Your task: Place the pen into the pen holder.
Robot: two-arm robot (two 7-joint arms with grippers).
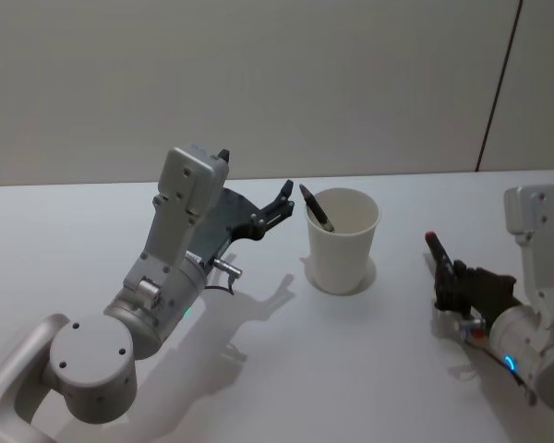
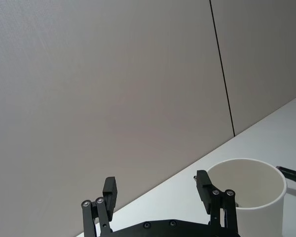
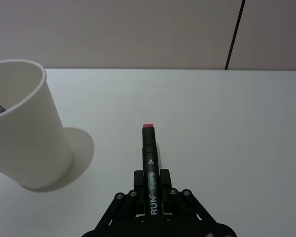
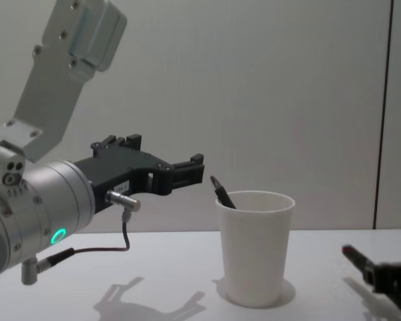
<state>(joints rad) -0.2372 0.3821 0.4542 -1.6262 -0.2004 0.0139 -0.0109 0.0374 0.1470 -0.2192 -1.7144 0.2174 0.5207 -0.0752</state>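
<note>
Head cam: high, angled down at the bench (image 1: 277,369), cup (image 1: 343,240) centre frame. Chest cam: low, level across the bench, cup (image 4: 254,247) lower centre, side-on. Left wrist cam looks past its pincer (image 2: 158,200) at wall; right wrist cam low over bench. All four share the cup.

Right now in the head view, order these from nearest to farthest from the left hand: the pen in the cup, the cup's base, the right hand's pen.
1. Pen in the cup, just right of the left hand.
2. Cup's base, lower right.
3. Right hand's pen, far right.
</note>
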